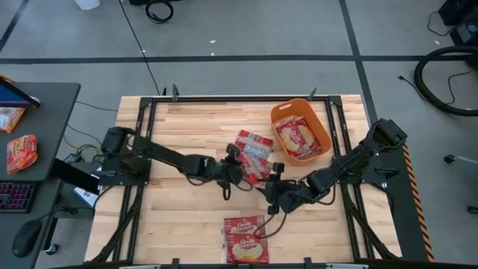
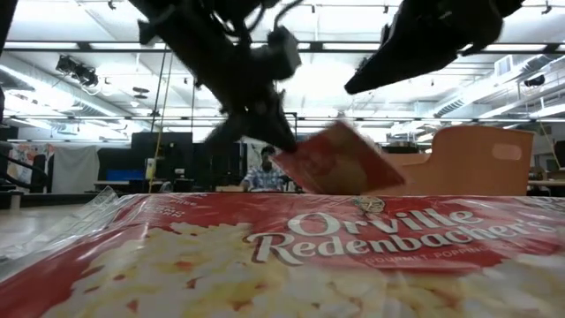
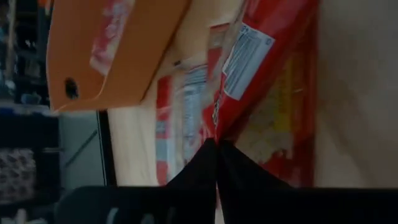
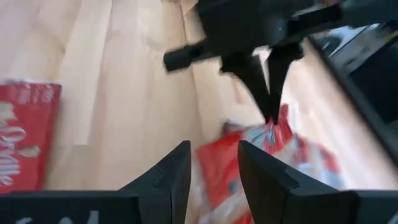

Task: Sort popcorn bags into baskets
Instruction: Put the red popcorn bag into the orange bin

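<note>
My left gripper (image 1: pixel 240 170) is at the table's middle, shut on a red popcorn bag (image 1: pixel 258 167) beside another bag (image 1: pixel 254 142) that lies flat. In the low view the held bag (image 2: pixel 340 163) stands tilted under the fingers. My right gripper (image 1: pixel 270 194) is open and hovers just near of that bag, touching nothing; its wrist view shows the bag (image 4: pixel 249 158) ahead of its fingers. The orange basket (image 1: pixel 321 119) sits at the far right with bags (image 1: pixel 297 137) lying inside. Two more bags (image 1: pixel 245 239) lie flat at the near edge. My left gripper pinches the red popcorn bag by its edge (image 3: pixel 219 134) between the two shut fingertips (image 3: pixel 208 155). The fingers slant down from the table's left. The bag is tilted with the held end raised (image 2: pixel 296 159); the near bag hides its lower end.
Black frame rails (image 1: pixel 146 142) run along the table's left and right sides. A side desk (image 1: pixel 45 112) at the left carries an orange-red snack pouch (image 1: pixel 21 152). Bare wood (image 1: pixel 179 217) lies at the near left. A person (image 2: pixel 262 172) sits far behind the table.
</note>
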Motion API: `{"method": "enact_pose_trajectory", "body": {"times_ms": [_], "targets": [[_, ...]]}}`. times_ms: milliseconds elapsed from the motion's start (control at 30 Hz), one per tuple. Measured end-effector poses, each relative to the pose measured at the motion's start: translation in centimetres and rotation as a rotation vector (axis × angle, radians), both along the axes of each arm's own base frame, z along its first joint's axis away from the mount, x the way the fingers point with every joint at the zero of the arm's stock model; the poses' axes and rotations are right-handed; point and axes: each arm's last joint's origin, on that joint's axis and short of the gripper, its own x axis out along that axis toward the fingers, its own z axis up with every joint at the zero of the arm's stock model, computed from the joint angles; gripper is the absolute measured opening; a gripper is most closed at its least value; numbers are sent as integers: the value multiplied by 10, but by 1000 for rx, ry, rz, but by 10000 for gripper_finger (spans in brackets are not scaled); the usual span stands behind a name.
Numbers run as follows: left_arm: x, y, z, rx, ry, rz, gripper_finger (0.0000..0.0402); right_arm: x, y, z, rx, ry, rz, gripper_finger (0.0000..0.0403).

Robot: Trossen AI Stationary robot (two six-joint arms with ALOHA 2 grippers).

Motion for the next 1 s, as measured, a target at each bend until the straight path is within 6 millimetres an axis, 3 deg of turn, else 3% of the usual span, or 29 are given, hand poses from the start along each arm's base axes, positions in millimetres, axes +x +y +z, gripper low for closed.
{"method": "enact_pose_trajectory", "body": {"times_ms": [267,700,1000], "targets": [[-10,18,30,-214,-94,65,1,-5,1,-2,-100,40,-4,144],[-12,20,27,-243,-80,108,1,-4,-9,0,-215,33,-95,248],[-13,20,27,-262,-90,122,0,-3,-14,0,-298,54,-114,254]]}}
